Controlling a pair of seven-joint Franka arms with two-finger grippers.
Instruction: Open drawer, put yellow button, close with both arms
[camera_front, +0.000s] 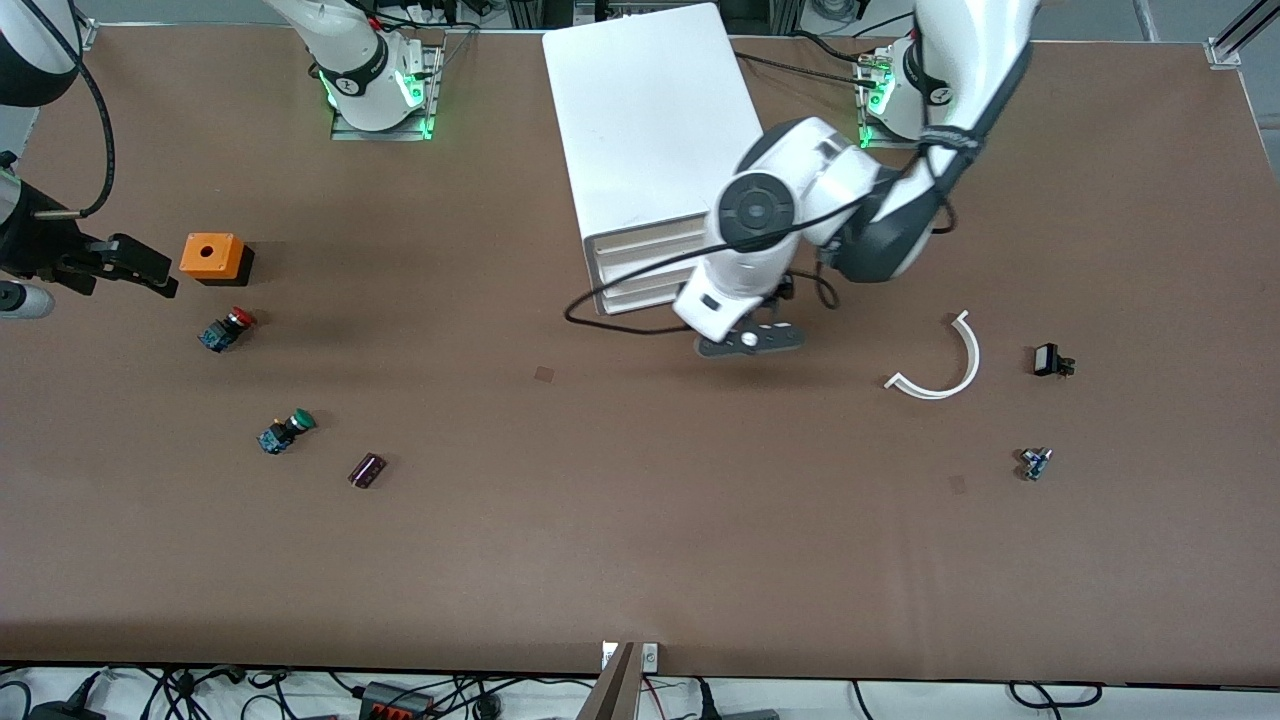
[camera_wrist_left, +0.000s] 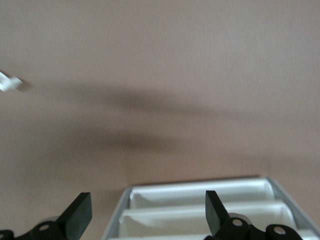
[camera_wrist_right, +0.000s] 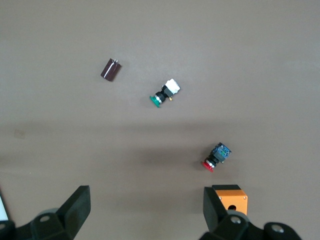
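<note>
Brown table (camera_front: 640, 520), front view: white cabinet (camera_front: 650, 120); left gripper (camera_front: 750, 340) at drawer (camera_front: 650, 240) front, right gripper (camera_front: 130, 262) by yellow button (camera_front: 215, 257). Left wrist: fingers (camera_wrist_left: 80, 212) spread, empty, over drawers. Right wrist: fingers (camera_wrist_right: 77, 205) spread, empty, above red button (camera_wrist_right: 215, 156). Yellow button visible.

Toward the right arm's edge: yellow button (camera_front: 212, 258), red button (camera_front: 227, 329), green button (camera_front: 286, 431), capacitor (camera_front: 367, 470). Toward the left arm's edge: white arc (camera_front: 945, 361).

The whole table (camera_front: 640, 560) is seen steeply downward from a high front camera facing the bases. The cabinet (camera_front: 650, 130) front, near the table's base-side edge, is shared closely by the left wrist view. The red-capped button (camera_front: 228, 328) and yellow button (camera_front: 212, 257), near the right arm's end, are shared by the downward right wrist view.
</note>
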